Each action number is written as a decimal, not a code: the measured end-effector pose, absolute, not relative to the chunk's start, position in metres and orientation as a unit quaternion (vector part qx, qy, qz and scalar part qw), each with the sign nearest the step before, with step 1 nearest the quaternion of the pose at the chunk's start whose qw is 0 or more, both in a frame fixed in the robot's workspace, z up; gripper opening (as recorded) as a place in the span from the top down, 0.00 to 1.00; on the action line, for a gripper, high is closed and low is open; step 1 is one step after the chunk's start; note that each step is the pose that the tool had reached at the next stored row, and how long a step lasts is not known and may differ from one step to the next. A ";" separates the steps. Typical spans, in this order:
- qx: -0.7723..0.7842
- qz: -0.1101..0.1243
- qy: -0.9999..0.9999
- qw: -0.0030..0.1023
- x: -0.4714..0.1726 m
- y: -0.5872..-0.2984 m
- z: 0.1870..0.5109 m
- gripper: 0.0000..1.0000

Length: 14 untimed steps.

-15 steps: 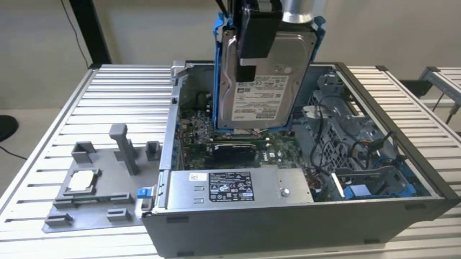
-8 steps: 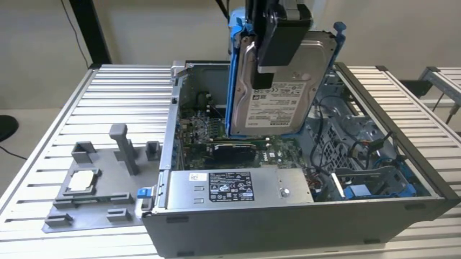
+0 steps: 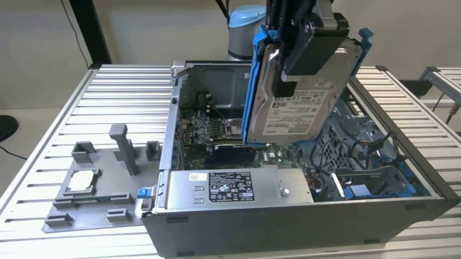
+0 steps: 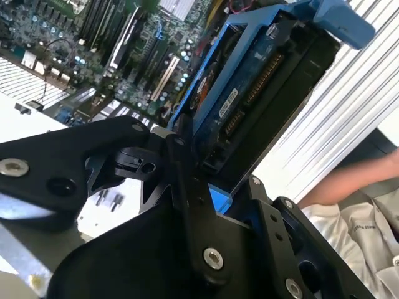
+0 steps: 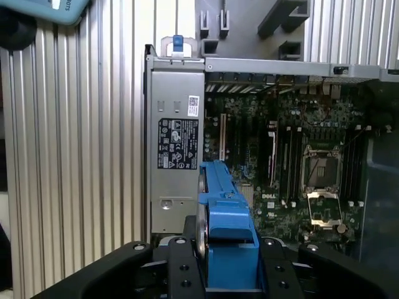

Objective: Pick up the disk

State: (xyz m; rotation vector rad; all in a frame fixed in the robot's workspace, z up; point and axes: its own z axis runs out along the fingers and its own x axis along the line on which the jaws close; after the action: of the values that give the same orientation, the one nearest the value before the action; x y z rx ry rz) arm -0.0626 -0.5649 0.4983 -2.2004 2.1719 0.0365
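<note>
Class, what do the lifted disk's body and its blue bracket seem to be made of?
The disk, held in the gripper: likely metal, a dull silver-grey casing with a white label. Its bracket: apparently moulded plastic, uniform blue with a smooth matte surface.

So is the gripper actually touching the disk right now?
Touching. In the exterior view the gripper is clamped on the disk, which hangs above the open computer case. In the first wrist view its blue bracket sits between the fingers.

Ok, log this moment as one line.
gripper: shut on disk | disk: upright, lifted above open computer case | phase: pick done
</note>
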 end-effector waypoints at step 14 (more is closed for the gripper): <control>-0.711 0.012 0.702 0.025 -0.008 -0.574 0.497 1.00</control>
State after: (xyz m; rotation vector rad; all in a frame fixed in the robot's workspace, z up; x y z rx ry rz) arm -0.0081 -0.5739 0.4965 -2.2004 2.1718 0.0366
